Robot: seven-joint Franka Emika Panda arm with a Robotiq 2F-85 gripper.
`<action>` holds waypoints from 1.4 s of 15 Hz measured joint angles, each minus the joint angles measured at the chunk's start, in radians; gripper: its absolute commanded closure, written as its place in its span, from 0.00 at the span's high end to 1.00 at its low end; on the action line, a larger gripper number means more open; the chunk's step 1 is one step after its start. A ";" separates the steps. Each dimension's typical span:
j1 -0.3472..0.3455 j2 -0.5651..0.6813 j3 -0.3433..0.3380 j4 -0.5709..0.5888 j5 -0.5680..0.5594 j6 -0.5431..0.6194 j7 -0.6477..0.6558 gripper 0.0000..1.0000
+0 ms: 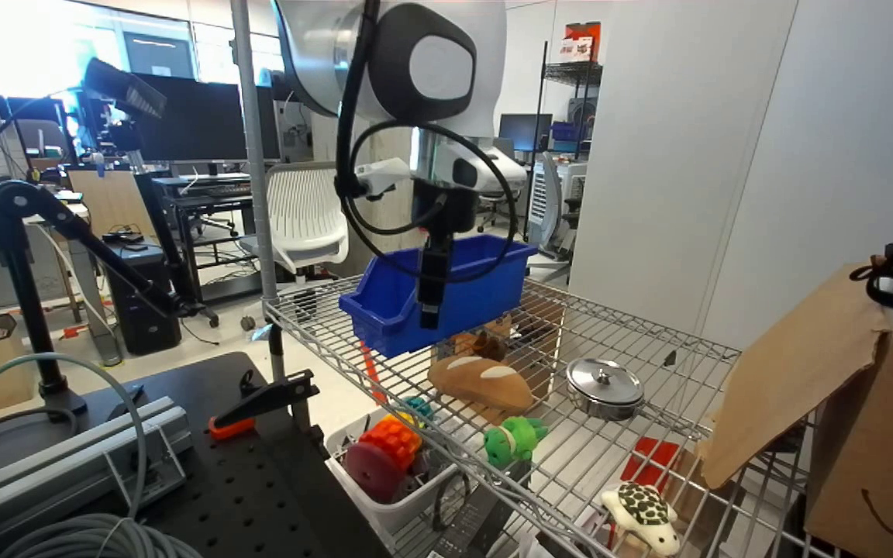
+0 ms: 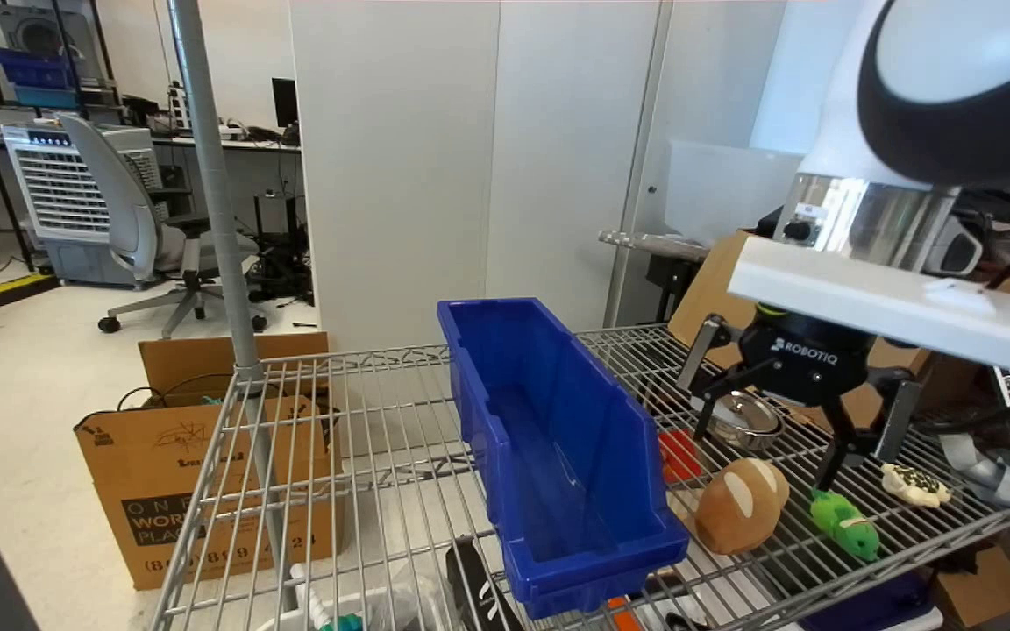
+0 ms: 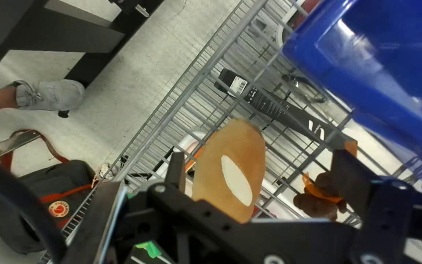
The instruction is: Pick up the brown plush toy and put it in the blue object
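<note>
in an exterior view, the wire-grid desk (image 1: 671, 335) runs its near edge diagonally toward the lower right, with a lidded metal pot (image 1: 605, 391) and a plush turtle (image 1: 640, 508) farther right. the brown plush bread loaf (image 1: 479, 389) lies on the grid, below the fingers (image 1: 430, 298) and apart from them; these are seen edge-on, so their spread cannot be told here. behind them stands the blue storage bin (image 1: 485, 302), and under the desk a white tub (image 1: 365, 496) holds orange and dark red pieces (image 1: 391, 443).

in an exterior view, grid stretches from the bin to a metal post (image 2: 217, 193) at the desk's edge, past which a cardboard box (image 2: 207, 473) sits lower down. the fingers hang spread wide above the desk, with the loaf below them, near the bin's wall and a green plush toy (image 2: 845, 524). the bin's open top shows its blue floor.

in the wrist view, the desk's edge cuts diagonally across, with a grey shoe (image 3: 51, 96) and a dark backpack (image 3: 58, 209) beyond it. the fingers stand far apart, the loaf showing between them, nearer the one on the view's left. the bin fills the upper right corner.
</note>
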 measured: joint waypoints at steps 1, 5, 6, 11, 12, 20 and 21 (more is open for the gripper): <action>0.016 0.040 -0.024 0.034 -0.007 0.001 0.026 1.00; 0.081 0.180 -0.091 0.151 -0.019 0.029 0.110 1.00; 0.098 0.210 -0.104 0.176 -0.019 0.029 0.130 1.00; 0.151 0.311 -0.145 0.249 -0.019 0.001 0.204 1.00; 0.154 0.317 -0.150 0.255 -0.019 -0.017 0.212 0.75; 0.153 0.319 -0.164 0.261 -0.023 -0.103 0.238 0.20; 0.154 0.317 -0.164 0.261 -0.031 -0.104 0.238 0.12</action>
